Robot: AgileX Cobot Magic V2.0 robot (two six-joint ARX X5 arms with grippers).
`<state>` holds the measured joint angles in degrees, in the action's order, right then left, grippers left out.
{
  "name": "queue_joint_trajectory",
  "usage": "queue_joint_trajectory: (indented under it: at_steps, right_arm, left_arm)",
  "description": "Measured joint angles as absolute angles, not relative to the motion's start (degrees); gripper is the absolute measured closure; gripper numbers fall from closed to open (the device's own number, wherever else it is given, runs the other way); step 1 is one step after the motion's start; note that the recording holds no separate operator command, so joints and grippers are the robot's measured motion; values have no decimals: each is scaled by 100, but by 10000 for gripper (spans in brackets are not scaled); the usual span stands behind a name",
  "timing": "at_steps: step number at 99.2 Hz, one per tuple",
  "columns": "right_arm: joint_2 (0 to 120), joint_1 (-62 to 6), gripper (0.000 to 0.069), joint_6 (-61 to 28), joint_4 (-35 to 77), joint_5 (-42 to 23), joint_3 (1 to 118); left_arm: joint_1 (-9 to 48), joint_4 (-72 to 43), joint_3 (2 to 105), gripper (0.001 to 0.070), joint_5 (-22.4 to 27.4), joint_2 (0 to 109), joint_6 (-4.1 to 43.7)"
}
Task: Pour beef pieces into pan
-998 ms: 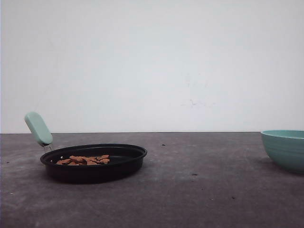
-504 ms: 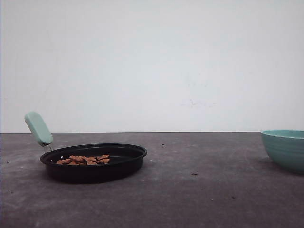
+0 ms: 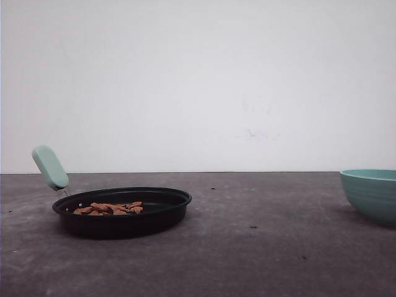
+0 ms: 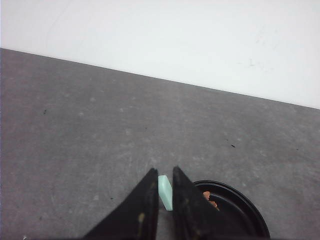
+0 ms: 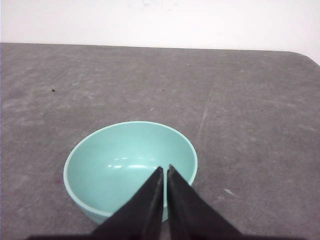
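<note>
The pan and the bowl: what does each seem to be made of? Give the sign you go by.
Pan: probably coated metal, going by its thin rolled black rim; the pale green handle looks like matte plastic or silicone. Bowl: perhaps glazed ceramic or melamine, since soft highlights gleam inside.

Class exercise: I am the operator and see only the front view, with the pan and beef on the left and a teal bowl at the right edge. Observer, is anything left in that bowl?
Observer: No. The right wrist view looks down into the bowl, and its inside is bare.
Operator: Where is the right gripper?
Observer: The right gripper hangs above the bowl's near rim, fingers almost touching, holding nothing.
Operator: And the left?
Observer: The left gripper has a narrow gap between its fingers. The pan's mint handle shows through that gap, with the beef pieces in the pan beyond.
</note>
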<state>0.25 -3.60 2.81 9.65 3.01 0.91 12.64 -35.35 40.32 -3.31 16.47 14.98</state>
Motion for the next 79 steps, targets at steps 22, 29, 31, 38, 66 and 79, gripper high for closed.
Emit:
queue_joint_trajectory:
  at_steps: [22,29,31,38,66,79]
  right_arm:
    - [25,-360,684,281,965,301,91]
    - [25,-360,684,279,965,301,91]
    - [25,-360,684,281,965,301,91]
    - [25,-360,684,281,965,301,91]
    - [25,-360,684,281,965,301,91]
    - [25,-360,684,281,965,301,91]
  left_arm:
    - [1264,-3535,4032,685,-327,1647,1498]
    - [1264,-3546,4032,685,-329,1647,1498]
    - [1264,-3551,4032,685,-364,1640,1498]
    - [1262,-3621,4032,685,-548,1520,1498]
    - [1179,-3041,3135,685,-615,849,1498]
    - [1090,-1719,2056,685,-615,657,1498]
